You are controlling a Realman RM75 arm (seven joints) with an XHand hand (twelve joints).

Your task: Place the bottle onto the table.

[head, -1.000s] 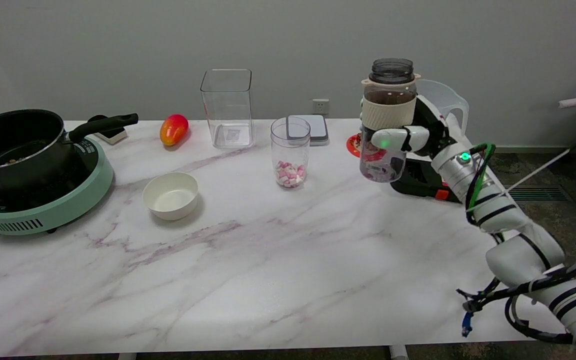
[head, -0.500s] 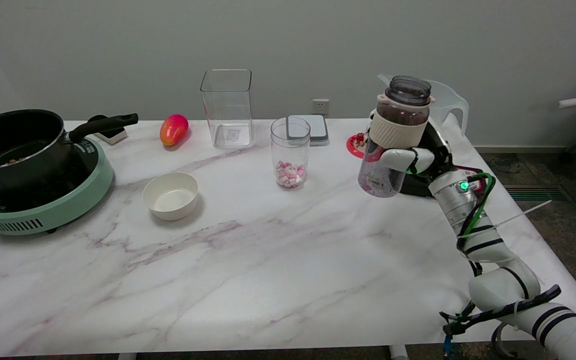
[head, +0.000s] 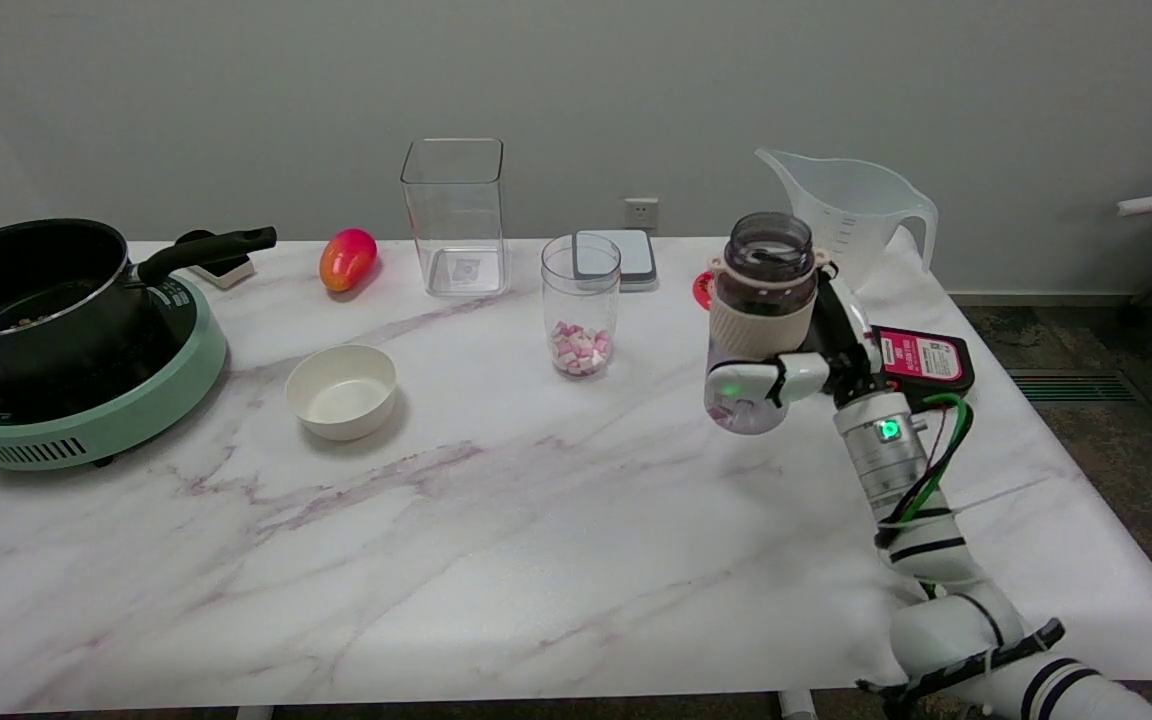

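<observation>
The bottle (head: 762, 318) is clear with a dark open neck and a cream ribbed sleeve around its upper body. It is nearly upright at the right of the marble table (head: 496, 560), its base low over or on the tabletop; I cannot tell whether it touches. My right hand (head: 804, 362) grips it from the right, white fingers wrapped across its lower front. The white arm reaches in from the lower right corner.
A clear cup (head: 580, 318) with pink and white pieces stands left of the bottle. Behind the hand lie a black box with a red label (head: 918, 358) and a clear measuring jug (head: 851, 205). Further left are a white bowl (head: 341, 390), a tall clear container (head: 455, 216), a mango (head: 347, 258) and a pot on a green cooker (head: 56, 330).
My right hand has carried the bottle down and toward the near side, from high in front of the jug to low over the table. The jug and the black box are now uncovered.
</observation>
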